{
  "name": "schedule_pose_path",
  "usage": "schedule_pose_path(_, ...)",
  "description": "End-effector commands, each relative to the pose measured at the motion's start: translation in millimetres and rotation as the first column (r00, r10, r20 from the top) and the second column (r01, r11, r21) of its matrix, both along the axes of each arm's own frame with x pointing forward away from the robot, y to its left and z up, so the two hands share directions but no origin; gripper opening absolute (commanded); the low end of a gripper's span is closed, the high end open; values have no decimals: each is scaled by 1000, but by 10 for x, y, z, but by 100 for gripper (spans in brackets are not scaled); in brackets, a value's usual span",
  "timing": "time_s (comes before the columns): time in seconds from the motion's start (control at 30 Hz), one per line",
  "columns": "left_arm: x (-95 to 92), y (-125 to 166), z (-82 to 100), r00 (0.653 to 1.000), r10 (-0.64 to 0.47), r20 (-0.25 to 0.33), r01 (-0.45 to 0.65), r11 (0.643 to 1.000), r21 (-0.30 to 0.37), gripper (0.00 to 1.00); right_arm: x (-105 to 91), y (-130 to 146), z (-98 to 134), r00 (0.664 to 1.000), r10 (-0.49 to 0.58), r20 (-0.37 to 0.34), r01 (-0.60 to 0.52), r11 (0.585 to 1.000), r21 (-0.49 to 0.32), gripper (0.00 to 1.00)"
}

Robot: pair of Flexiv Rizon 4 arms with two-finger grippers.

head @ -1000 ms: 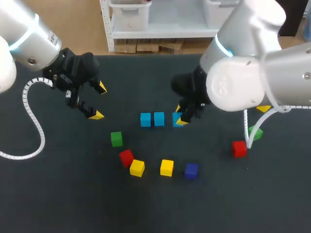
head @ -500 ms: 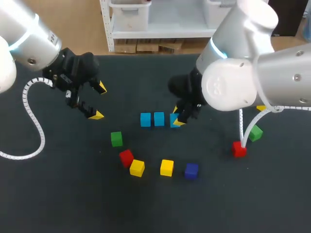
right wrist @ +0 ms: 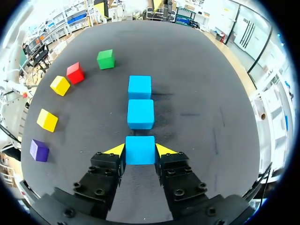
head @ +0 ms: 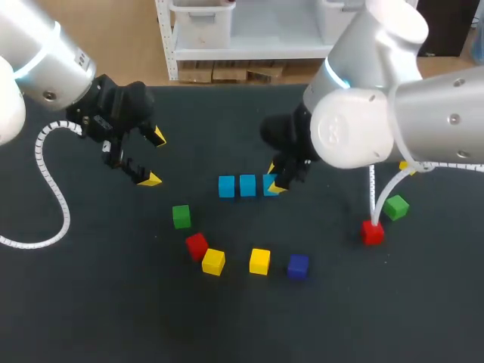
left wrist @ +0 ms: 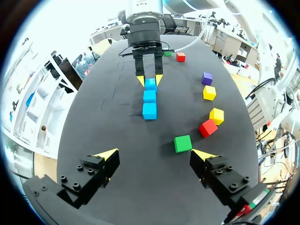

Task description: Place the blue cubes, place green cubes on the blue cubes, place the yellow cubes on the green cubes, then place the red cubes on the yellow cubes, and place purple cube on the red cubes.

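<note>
Now the right gripper clamps a small blue cube between its yellow tips. From the head view, two more blue cubes lie in line at its 9 o'clock, the nearer just beside it. The left gripper hangs wide open, well apart toward 9 o'clock. A green cube, red cube, two yellow cubes and purple cube curve around the row's 6 o'clock. A second red cube and second green cube sit at 4 o'clock.

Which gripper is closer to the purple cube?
The right. The right gripper holds a blue cube a few cube widths beyond the purple cube; the left gripper hangs open, far off to the side.
</note>
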State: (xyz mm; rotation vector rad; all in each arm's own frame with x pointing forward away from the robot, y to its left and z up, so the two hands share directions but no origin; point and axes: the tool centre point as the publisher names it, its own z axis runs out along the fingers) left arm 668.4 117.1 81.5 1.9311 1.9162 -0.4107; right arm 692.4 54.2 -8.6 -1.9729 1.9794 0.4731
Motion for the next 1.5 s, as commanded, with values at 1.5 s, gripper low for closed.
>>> schedule_pose_path(1.5, -8, 15, -3, 1000, -2, 3, 2, 1000, -4, 100, 7, 3, -21, 1000, 13, -27, -12, 1000, 21, 0)
